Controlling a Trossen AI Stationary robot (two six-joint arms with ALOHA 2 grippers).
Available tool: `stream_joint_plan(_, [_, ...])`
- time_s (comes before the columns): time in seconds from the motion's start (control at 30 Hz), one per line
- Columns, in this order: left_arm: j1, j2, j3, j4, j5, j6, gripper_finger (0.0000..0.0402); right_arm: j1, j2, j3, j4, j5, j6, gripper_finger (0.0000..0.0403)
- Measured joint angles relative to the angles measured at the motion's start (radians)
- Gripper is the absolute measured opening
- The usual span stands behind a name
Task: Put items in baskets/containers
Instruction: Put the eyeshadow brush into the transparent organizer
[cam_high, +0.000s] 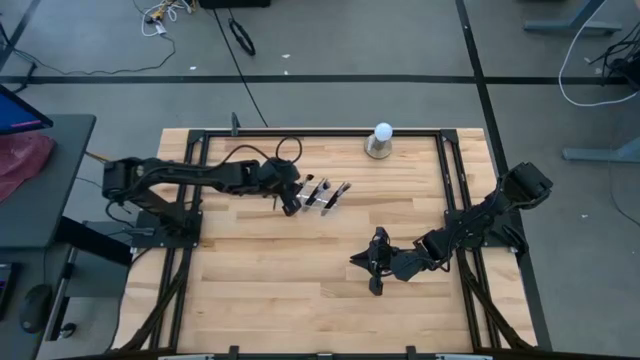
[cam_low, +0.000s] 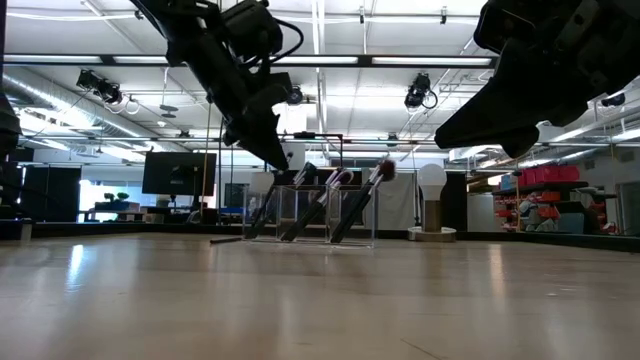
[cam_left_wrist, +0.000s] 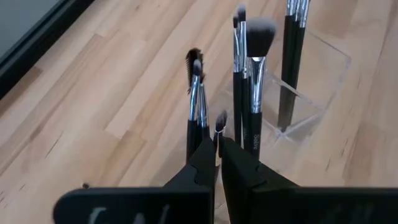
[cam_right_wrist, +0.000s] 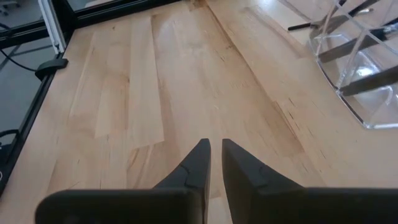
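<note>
The left gripper hangs just over the small clear transparent plastic holder with a few compartments, which stands on the far half of the light wooden table, a little left of the middle, and its two dark fingers are pressed together on a thin dark brush that stands up between their tips. The other thin dark makeup brushes, some with silvery ferrules and dark or pale bristle tips, lean already in the compartments; in the low view they slant to the right with bristles up, and one dark stick seems to lie flat on the table just beside the holder's left end. I judge that the step in hand is the placing of one more brush into the nearest compartment, late in the task, because nearly all brushes seem to be inside. The next move calls for parting the fingers at once, with no further lowering, and lifting straight, so that neighbouring brushes are not knocked. The right gripper waits low over bare wood at the near right part of the table, well apart from the holder, fingers nearly together and holding nothing. The white ball on a grey base stands at the far edge.
</note>
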Motion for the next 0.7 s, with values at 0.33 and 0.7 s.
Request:
stream_joint_plan(0.33, [0.000, 0.002, -0.002, -0.007, -0.028, -0.009, 0.0101, 0.000, 0.000, 0.000, 0.000, 0.000, 0.001, 0.0043])
stream_joint_plan(0.7, [-0.003, -0.153, -0.003, -0.098, -0.019, -0.074, 0.0177, 0.000, 0.000, 0.000, 0.001, 0.000, 0.002, 0.0043])
